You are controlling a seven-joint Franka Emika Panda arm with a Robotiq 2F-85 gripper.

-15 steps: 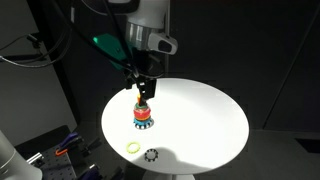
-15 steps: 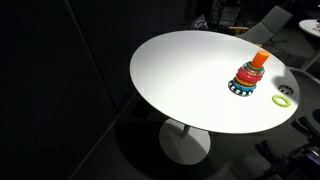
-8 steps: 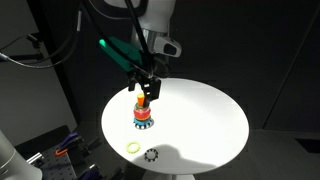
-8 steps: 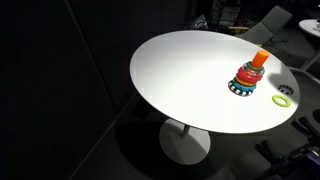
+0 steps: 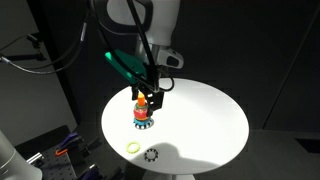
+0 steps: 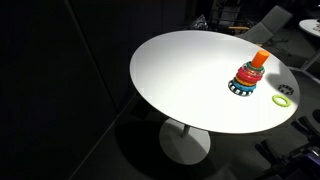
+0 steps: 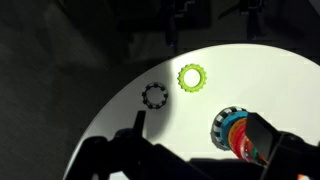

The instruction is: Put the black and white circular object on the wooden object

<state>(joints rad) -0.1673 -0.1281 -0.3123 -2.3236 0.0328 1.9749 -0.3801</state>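
The black and white circular object (image 5: 151, 154) lies flat near the table's front edge, next to a yellow ring (image 5: 132, 147). It also shows in the wrist view (image 7: 154, 96). The wooden object (image 5: 142, 113) stands upright on the white table, with an orange top, red middle and black and white toothed base. It shows in both exterior views (image 6: 248, 77) and in the wrist view (image 7: 238, 136). My gripper (image 5: 148, 94) hangs higher than the post and off to its side, open and empty. In the wrist view the gripper (image 7: 200, 132) shows as dark fingers spread apart.
The round white table (image 5: 205, 115) stands on a pedestal in a dark room. The yellow ring shows in the wrist view (image 7: 191, 77) and in an exterior view (image 6: 284, 100). Clutter sits on the floor beside the table (image 5: 60, 145).
The gripper has lowered a little toward the table. The rings and the post have not moved.
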